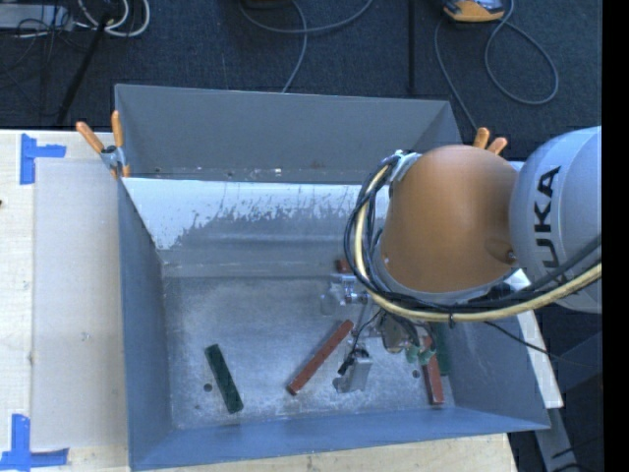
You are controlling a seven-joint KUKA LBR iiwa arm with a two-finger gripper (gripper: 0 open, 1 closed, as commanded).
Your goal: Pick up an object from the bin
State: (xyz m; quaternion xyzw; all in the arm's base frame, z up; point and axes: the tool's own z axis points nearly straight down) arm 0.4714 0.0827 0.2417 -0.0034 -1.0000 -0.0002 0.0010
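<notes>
My gripper (346, 336) hangs low over the bin floor right of the middle, under the arm's orange dome. It is open: one grey finger (340, 295) shows toward the back and the other (353, 373) toward the front. A long red-brown stick (314, 362) lies diagonally on the floor. Its upper right end reaches into the gap between the two fingers, and neither finger visibly touches it. A shorter red-brown bar (433, 383) lies by the right wall, with a dark green piece (441, 359) beside it, both partly hidden by the arm.
A dark green flat bar (224, 379) lies alone on the front left part of the floor. The arm and its cables cover the right back part of the bin.
</notes>
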